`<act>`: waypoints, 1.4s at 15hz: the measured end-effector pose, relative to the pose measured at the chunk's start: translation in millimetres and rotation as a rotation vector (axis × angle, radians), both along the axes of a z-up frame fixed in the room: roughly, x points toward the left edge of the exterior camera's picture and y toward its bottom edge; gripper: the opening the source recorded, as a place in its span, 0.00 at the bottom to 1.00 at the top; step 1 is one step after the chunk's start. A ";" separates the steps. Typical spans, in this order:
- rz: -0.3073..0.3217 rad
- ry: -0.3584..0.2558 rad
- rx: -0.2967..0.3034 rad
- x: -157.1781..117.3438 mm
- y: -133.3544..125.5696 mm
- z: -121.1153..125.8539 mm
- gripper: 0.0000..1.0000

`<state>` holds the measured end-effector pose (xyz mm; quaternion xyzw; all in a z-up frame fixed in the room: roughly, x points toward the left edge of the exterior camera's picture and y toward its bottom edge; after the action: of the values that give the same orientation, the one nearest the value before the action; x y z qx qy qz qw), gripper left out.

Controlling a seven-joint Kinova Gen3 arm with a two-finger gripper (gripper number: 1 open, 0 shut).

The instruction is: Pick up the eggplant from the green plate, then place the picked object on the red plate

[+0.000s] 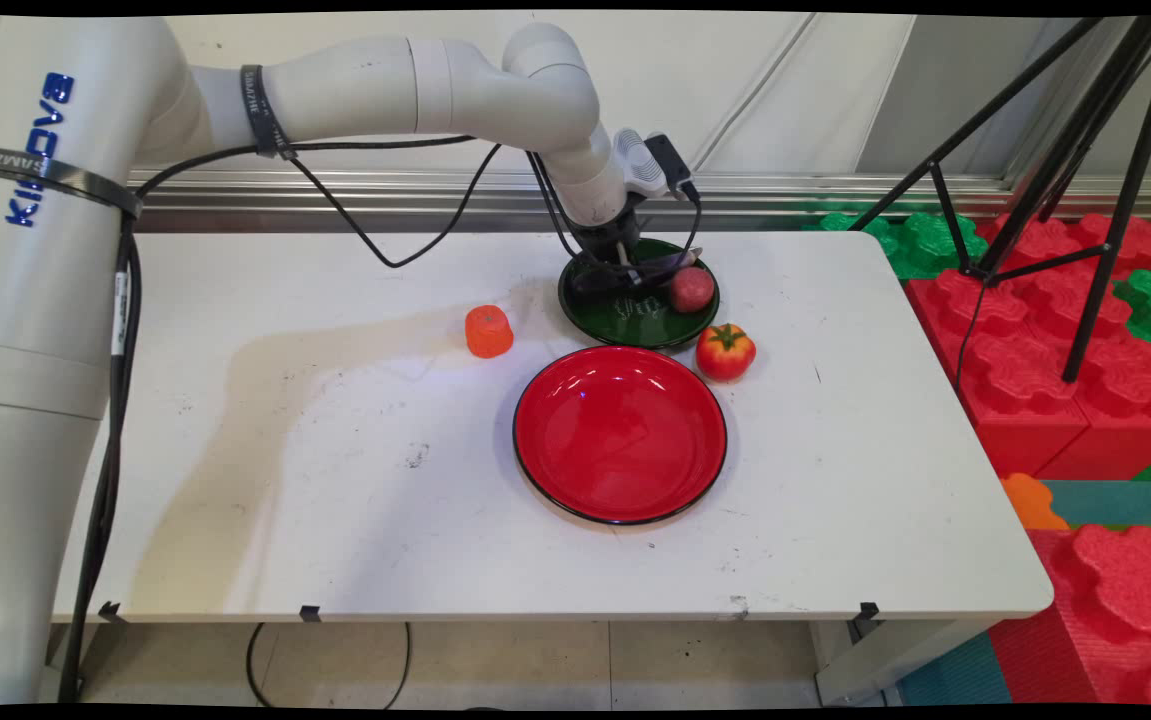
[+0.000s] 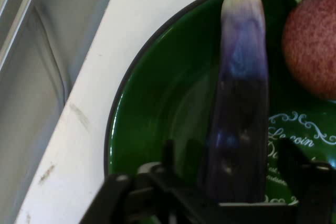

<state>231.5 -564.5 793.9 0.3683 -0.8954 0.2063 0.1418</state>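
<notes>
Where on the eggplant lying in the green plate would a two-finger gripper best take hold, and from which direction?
Probably across the eggplant's thicker dark body, coming down from above with a finger either side. It lies lengthwise in the green plate, narrowing toward its pale tip, and the reddish fruit crowds that end.

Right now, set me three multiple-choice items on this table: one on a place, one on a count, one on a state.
1. Where does the reddish round fruit lie?
A. on the green plate
B. on the red plate
C. on the bare table

2. How many plates are on the table?
A. one
B. two
C. three

3. What is between the pincer's fingers?
A. nothing
B. the tomato
C. the purple eggplant

Key: 1 A, it sits inside the green rim in both views. 2 B, one green and one red. 3 C, the hand view shows the eggplant running up from between the fingers, over the green plate.
</notes>
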 end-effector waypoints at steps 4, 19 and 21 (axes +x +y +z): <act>0.013 0.004 -0.008 -4.0 0.6 0.2 0.00; 0.134 -0.045 -0.139 -13.3 67.0 94.6 0.00; 0.143 -0.043 -0.133 -16.6 83.5 104.2 0.00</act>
<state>214.9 -481.0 898.2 0.4165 -0.8539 0.2828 0.1318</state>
